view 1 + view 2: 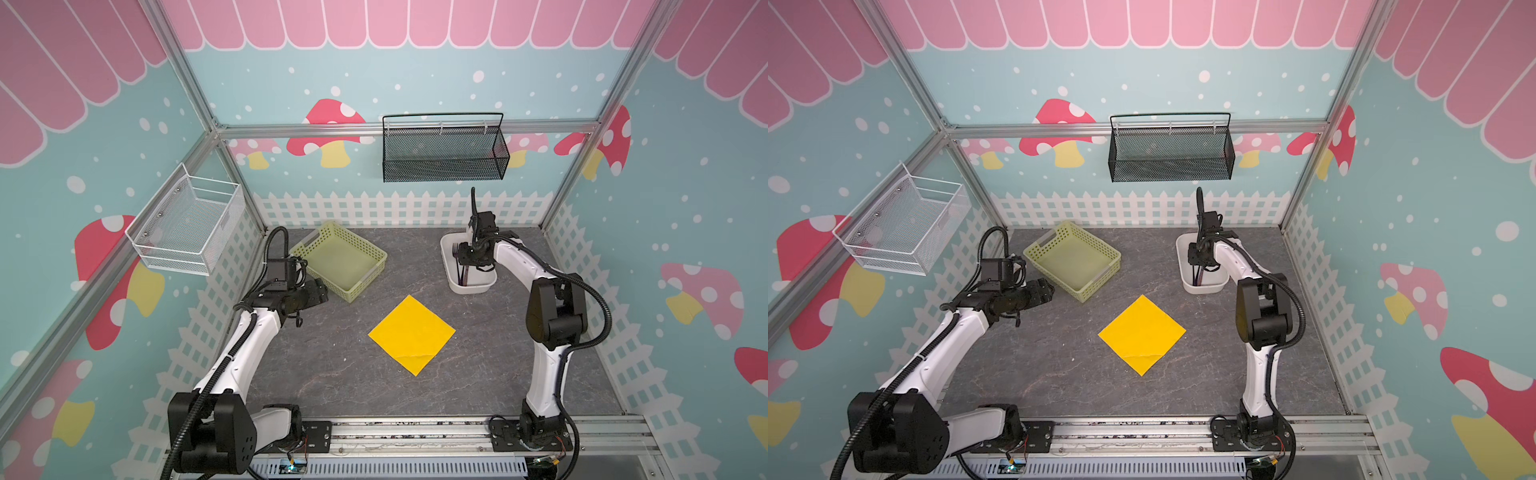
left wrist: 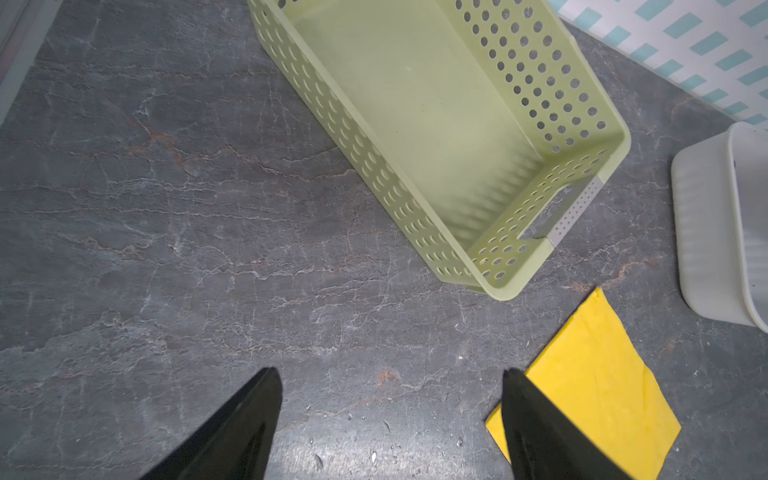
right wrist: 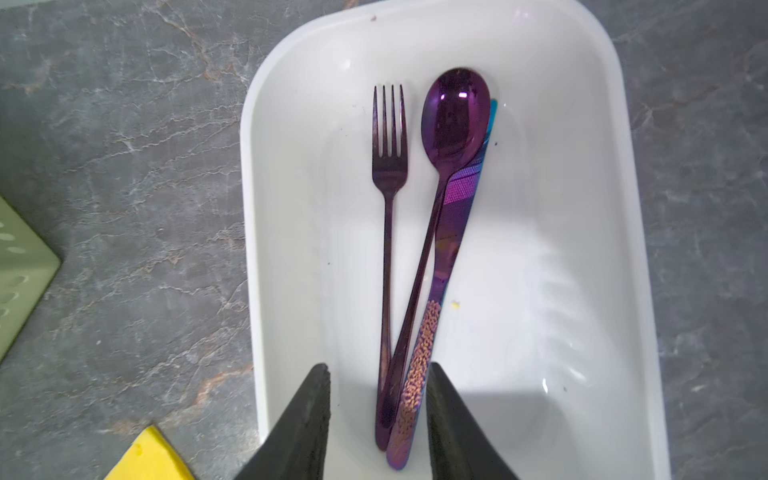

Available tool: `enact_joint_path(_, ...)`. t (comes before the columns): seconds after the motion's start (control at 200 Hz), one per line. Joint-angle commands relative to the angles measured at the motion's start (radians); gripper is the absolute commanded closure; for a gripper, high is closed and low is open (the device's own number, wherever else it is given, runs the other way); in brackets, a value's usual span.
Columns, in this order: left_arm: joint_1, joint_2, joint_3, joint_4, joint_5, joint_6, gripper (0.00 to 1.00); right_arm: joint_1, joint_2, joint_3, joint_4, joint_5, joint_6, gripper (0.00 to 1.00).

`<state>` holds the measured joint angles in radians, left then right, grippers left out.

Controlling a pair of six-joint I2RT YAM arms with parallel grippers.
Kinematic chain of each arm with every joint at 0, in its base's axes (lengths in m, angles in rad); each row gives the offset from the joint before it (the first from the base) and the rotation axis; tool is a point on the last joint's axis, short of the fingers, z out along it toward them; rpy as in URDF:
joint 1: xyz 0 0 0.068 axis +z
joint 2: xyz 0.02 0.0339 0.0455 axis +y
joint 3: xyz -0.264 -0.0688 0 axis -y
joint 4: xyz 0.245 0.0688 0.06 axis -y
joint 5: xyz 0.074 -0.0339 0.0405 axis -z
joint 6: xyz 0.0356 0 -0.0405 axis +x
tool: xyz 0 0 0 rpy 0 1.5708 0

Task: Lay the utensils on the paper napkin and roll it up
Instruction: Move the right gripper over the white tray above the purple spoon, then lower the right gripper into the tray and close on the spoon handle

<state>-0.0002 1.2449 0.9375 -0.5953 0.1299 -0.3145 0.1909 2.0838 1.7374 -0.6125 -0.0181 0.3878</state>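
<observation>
**A:** Why is the paper napkin (image 1: pixel 411 334) bare?

**B:** It waits flat mid-table. Beyond it the left gripper (image 1: pixel 318 292) hovers, jaws spread, empty. Farthest, the utensils (image 3: pixel 419 270) lie in a white bin (image 3: pixel 249 208). The right gripper (image 3: pixel 378 366) straddles their handles, jaws not yet pinching, likely to gather all three.

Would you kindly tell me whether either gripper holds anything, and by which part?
Nothing yet. The right gripper straddles the handle ends of the utensils in the white tub, a gap showing; the left gripper is open and empty.
</observation>
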Motion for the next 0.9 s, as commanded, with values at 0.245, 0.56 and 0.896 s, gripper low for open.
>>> enact_joint_path(0.245, 0.007, 0.014, 0.026, -0.031, -0.029, -0.029, 0.16, -0.013, 0.188, 0.227, -0.122, 0.085, 0.031, 0.77)
enact_joint_path(0.56, 0.008, 0.018, 0.031, -0.041, -0.013, -0.033, 0.17, -0.019, 0.295, 0.353, -0.153, 0.111, 0.066, 0.8)
enact_joint_path(0.896, 0.009, 0.008, 0.03, -0.042, -0.021, -0.024, 0.17, -0.028, 0.345, 0.392, -0.155, 0.111, 0.096, 0.81)
